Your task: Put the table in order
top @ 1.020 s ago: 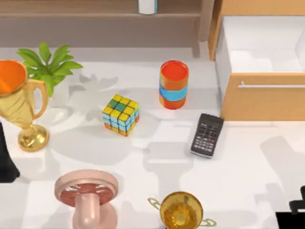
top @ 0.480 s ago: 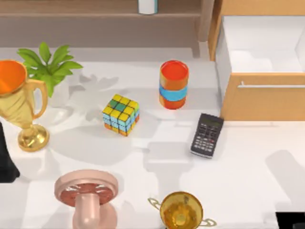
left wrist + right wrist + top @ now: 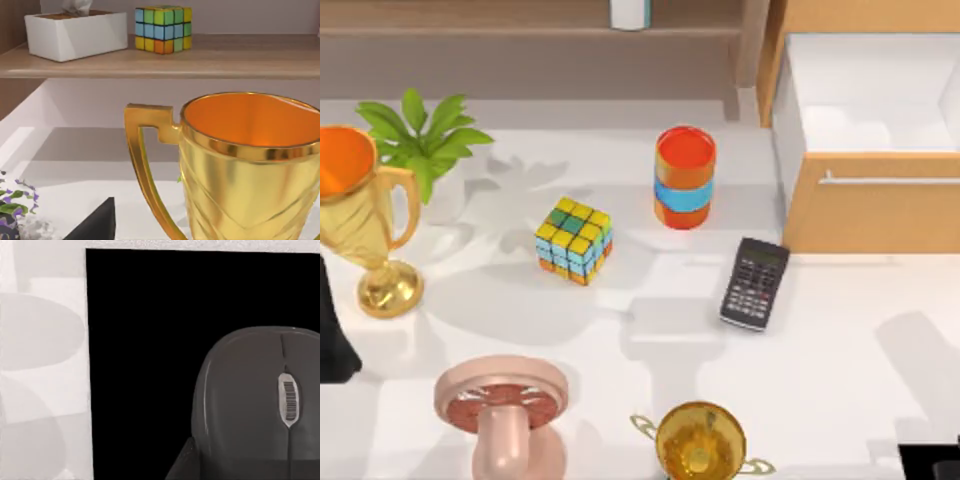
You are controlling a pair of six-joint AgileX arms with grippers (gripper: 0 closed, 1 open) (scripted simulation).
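Note:
The white table (image 3: pixel 850 330) carries a colourful cube (image 3: pixel 574 240), an orange and blue can (image 3: pixel 685 177), a black calculator (image 3: pixel 755 283), a tall gold trophy (image 3: pixel 365 225) at the left, a small gold cup (image 3: pixel 700 440) at the front and a pink stand (image 3: pixel 503 410). My left arm (image 3: pixel 332 330) rests at the left edge, just in front of the tall trophy (image 3: pixel 245 165), which looms close in the left wrist view. My right gripper (image 3: pixel 182 462) hangs over a black mouse pad (image 3: pixel 150 340) with a grey mouse (image 3: pixel 260 395) on it.
A potted plant (image 3: pixel 420 135) stands at the back left. An open light-wood drawer unit (image 3: pixel 875 215) sits at the back right. The brown shelf (image 3: pixel 165 60) behind holds a tissue box (image 3: pixel 75 32) and a second cube (image 3: pixel 162 28). The mouse pad's corner (image 3: pixel 925 462) is front right.
The dark part of my right arm at the front right edge of the top view has pulled mostly out of that view. The objects on the table have not moved.

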